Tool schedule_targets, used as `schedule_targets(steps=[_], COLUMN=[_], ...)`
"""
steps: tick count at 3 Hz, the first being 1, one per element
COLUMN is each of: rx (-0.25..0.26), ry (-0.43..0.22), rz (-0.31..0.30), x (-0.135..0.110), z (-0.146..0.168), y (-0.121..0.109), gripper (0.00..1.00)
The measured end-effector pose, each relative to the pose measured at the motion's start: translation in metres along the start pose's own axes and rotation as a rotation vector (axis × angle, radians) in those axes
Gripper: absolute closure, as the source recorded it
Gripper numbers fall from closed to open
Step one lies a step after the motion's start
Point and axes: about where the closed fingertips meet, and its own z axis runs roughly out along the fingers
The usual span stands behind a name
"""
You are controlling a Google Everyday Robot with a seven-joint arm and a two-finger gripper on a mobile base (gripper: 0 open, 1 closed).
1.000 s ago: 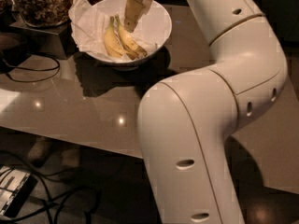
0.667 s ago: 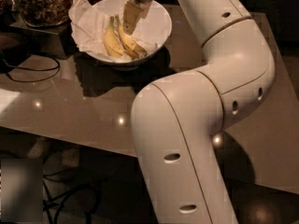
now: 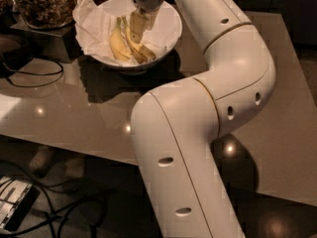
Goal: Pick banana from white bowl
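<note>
Office-like snack corner: glossy table (image 3: 74, 118), snack jar (image 3: 42, 4), loose cables (image 3: 61, 73); gripper (image 3: 137, 29) inside white bowl (image 3: 169, 24).

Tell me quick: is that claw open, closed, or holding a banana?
Gripper: down inside the white bowl, right over the banana; whether it is open or closed cannot be told.

- A single view is given; the scene is looked down on steeply from high up, close behind the arm (image 3: 188, 148), across the counter (image 3: 74, 113);
- the foreground is filled by the arm's large links, so the camera is set very near them;
- the white bowl (image 3: 171, 31) is framed farther off, at the top edge; the gripper (image 3: 137, 24) is seen there, down inside the bowl;
- the floor (image 3: 29, 202) is caught at the lower left, below the counter's near edge.
</note>
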Motion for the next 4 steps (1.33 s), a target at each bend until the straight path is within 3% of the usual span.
schedule_targets(steps=[2,4], rx=[-0.008,-0.019], ry=[0.064,0.103], rz=[0.020,0.023], x=[0.008,0.013], z=[0.029,0.047], y=[-0.006,-0.007], gripper=[0.51,0.45])
